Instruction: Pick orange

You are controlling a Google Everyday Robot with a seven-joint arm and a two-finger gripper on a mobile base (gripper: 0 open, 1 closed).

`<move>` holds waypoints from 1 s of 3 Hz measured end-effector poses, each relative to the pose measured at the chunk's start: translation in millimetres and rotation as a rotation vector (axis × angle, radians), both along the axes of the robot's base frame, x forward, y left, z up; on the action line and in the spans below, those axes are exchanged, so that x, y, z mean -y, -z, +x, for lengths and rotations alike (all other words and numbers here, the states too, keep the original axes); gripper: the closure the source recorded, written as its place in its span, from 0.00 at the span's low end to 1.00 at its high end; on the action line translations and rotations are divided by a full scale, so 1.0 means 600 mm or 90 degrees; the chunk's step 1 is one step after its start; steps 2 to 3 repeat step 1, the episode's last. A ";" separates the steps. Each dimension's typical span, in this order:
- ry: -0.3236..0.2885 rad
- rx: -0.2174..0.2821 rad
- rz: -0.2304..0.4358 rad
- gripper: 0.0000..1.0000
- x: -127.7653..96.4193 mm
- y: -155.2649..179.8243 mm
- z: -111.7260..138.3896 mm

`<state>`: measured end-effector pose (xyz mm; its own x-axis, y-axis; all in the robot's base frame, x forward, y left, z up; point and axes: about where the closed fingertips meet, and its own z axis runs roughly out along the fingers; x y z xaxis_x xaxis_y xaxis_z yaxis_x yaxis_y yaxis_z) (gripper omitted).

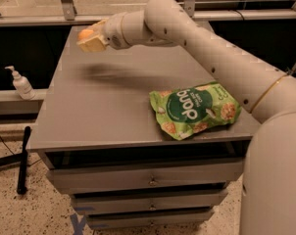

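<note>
At the far left, a pump bottle (pixel 21 83) stood on a low ledge (pixel 3 99) beside the table, and below it a black stick (pixel 23 158) leaned down to the speckled floor (pixel 37 212). A blue tape mark (pixel 75 223) lay on the floor at the foot of the table.

The grey table (pixel 104 121) filled the middle of the view, with three drawers (pixel 148 180) stacked under its top. Above its back left corner hung the gripper (pixel 87 39), clear of the surface, and its pale yellow fingers (pixel 95 44) were clenched around the orange (pixel 84 34). The orange showed as a small round patch at the gripper's upper left edge, with most of it hidden by the fingers. A soft dark shadow (pixel 111 75) lay on the table top below and to the right of the gripper.

From the gripper the cream arm (pixel 211 48) ran rightward and down across the back of the table. A green snack bag (pixel 194 109) lay flat near the table's front right corner, well apart from the orange and close under the arm. The robot's rounded body (pixel 275 180) filled the lower right corner.
</note>
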<state>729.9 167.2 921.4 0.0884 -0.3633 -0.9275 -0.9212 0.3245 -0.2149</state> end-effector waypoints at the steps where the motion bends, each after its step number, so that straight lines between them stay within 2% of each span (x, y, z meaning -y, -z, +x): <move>1: -0.002 0.000 -0.002 1.00 0.000 0.004 -0.001; 3: -0.002 0.000 -0.002 1.00 0.000 0.004 -0.001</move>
